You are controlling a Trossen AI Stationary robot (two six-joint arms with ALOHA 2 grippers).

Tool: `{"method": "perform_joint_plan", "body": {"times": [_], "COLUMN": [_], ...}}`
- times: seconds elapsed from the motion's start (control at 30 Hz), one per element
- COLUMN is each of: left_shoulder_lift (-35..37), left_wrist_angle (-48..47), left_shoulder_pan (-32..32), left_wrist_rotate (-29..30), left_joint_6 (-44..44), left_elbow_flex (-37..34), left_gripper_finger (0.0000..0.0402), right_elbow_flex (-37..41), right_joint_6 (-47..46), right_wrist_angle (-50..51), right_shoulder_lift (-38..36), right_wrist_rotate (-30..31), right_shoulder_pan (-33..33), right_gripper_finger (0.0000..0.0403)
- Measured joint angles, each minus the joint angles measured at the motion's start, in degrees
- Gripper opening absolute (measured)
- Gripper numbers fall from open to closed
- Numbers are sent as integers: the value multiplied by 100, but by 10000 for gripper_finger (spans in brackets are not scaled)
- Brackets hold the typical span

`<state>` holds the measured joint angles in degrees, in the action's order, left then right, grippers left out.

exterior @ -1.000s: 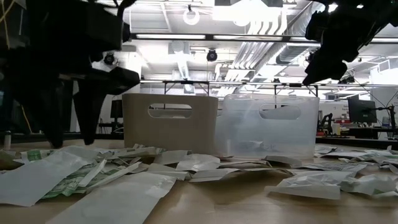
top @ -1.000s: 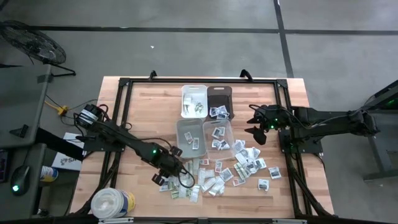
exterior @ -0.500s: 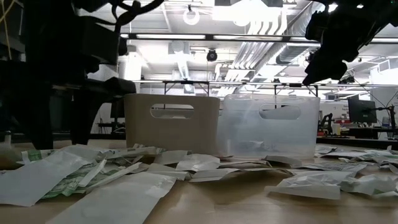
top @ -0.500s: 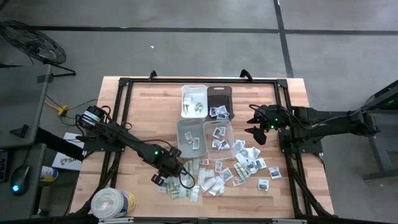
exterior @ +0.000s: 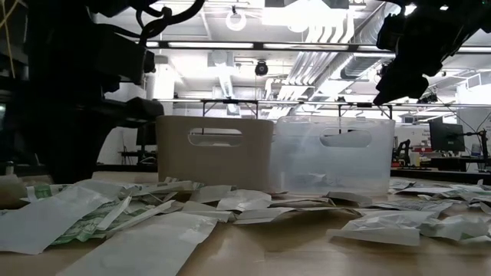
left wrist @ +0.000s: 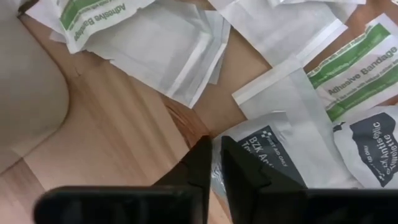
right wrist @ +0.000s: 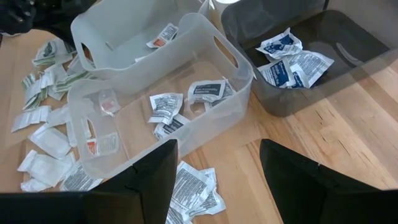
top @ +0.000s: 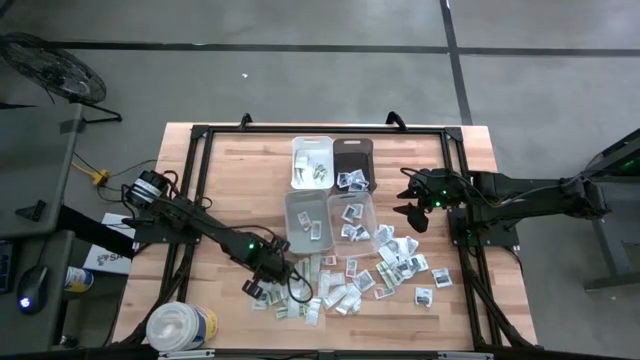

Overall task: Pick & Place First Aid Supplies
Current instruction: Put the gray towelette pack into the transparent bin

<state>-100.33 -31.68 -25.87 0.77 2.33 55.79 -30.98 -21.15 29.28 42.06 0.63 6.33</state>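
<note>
Packet (left wrist: 261,155) flat, edge in left gripper (left wrist: 216,163)

Left gripper (left wrist: 214,163) with fingers nearly together, pinching the edge of a dark-printed white packet (left wrist: 264,155) on the wooden tabletop (left wrist: 118,130). Adjacent lie a packet labelled "Adhesive Bandage" (left wrist: 351,74) with green stripe, plain white packets (left wrist: 161,46), and a pale bin corner (left wrist: 25,93).
</note>
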Motion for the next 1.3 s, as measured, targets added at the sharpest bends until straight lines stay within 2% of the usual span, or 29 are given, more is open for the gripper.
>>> {"method": "perform_joint_plan", "body": {"times": [0.13, 0.43, 0.87, 1.1, 1.3], "left_shoulder_lift": [-3, -13, -33, -29, -20], "left_wrist_angle": [2, -128, -1549, -2152, -2256], "left_shoulder_pan": [3, 3, 1, 1, 42], "left_wrist_rotate": [-21, 1, 1, 324, 783], "left_joint_6": [-26, -96, 227, 247, 243], "left_elbow_flex": [-4, 138, 1339, 1951, 2404], "left_gripper_finger": [4, 1, 0, 0, 0], "right_elbow_flex": [0, 0, 0, 0, 0], "right_joint_6": [0, 0, 11, 15, 17], "right_wrist_angle": [0, 0, 0, 0, 0], "right_shoulder_lift": [0, 0, 0, 0, 0], "right_wrist_rotate": [0, -10, -42, -42, -42], "right_shoulder_pan": [-1, 0, 1, 1, 0], "right_gripper_finger": [222, 222, 222, 222, 222]}}
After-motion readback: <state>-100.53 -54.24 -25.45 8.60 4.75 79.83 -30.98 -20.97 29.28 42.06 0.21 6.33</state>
